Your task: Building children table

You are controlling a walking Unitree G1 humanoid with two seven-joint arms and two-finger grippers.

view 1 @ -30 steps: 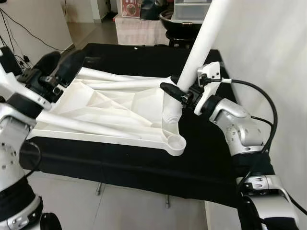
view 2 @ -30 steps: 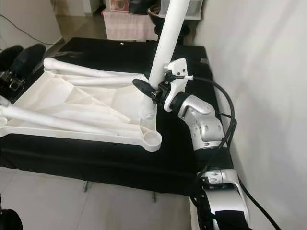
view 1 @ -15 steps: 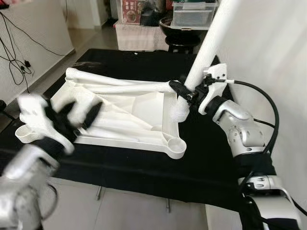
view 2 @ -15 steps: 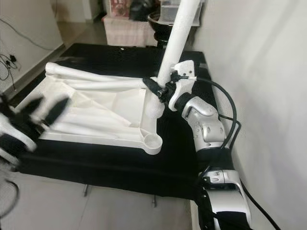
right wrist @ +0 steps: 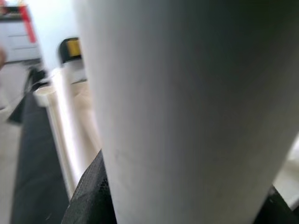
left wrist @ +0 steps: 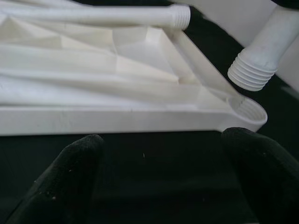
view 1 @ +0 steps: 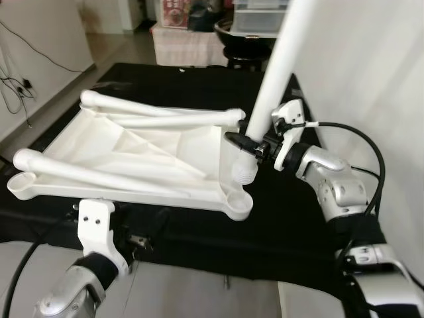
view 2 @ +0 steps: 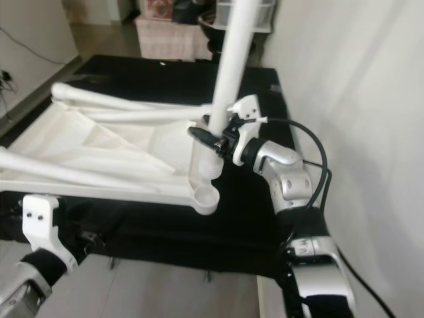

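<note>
I see the white table top (view 1: 132, 152) as smooth, faintly glossy moulded plastic, ribbed on its upturned underside. The leg (view 1: 271, 86) in my right claw (view 1: 248, 147) is the same smooth plastic, its lower end (left wrist: 252, 70) ridged with screw thread. Beneath the table top, the counter (view 1: 285, 218) wears matt black cloth. My left claw (left wrist: 159, 182) has matt, finely grained black fingers (left wrist: 70, 182); the arm (view 1: 334, 189) is brushed silver metal.

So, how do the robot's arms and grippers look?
Both arms are silver metal with black joint bands. A black cable loops along the right arm. Each gripper, right and left, has long black fingers; each wrist carries a white plastic block with small screw holes.
</note>
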